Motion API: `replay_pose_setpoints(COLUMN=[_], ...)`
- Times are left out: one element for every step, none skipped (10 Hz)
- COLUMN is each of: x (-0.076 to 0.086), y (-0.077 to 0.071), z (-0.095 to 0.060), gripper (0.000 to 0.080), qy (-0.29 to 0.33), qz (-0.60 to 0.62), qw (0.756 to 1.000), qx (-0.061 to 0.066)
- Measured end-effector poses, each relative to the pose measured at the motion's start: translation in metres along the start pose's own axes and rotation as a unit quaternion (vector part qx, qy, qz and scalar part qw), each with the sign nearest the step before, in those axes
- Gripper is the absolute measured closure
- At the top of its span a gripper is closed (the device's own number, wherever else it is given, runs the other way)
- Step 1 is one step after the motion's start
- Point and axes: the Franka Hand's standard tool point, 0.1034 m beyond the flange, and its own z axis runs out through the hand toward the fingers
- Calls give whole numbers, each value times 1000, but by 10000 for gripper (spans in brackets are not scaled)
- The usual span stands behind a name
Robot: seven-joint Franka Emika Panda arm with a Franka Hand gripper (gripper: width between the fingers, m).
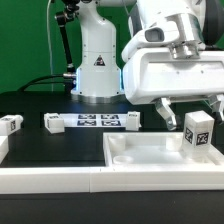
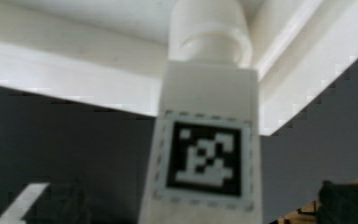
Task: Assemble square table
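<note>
The white square tabletop slab [image 1: 150,152] lies recessed face up at the exterior view's right, behind the front wall. A white tagged leg [image 1: 198,131] stands upright at its right part. In the wrist view the leg [image 2: 208,140] runs down the middle and its round end meets the tabletop [image 2: 87,60] near a corner rim. My gripper [image 1: 190,112] hovers just over the leg, its fingers spread on either side and apart from it. In the wrist view the gripper [image 2: 185,212] is open, with one fingertip [image 2: 345,200] far off the leg's side.
The marker board [image 1: 90,121] lies flat in front of the robot base [image 1: 98,70]. Loose legs sit at its ends [image 1: 52,122] [image 1: 131,119] and at the far left [image 1: 10,124]. A long white border wall [image 1: 90,181] runs along the front.
</note>
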Motion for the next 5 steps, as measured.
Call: replay_pose_setpoints(x=[4,9,13,12,11], y=[4,7,9,8,7], z=[-5,-10,-15,-14,-14], gripper=[151,151,151,151,151], qy=[-2,-3,-4,-9,-11], qz=[0,0,1,1,1], qw=[1000,1000,1000,1000,1000], qx=[0,0,0,2,3])
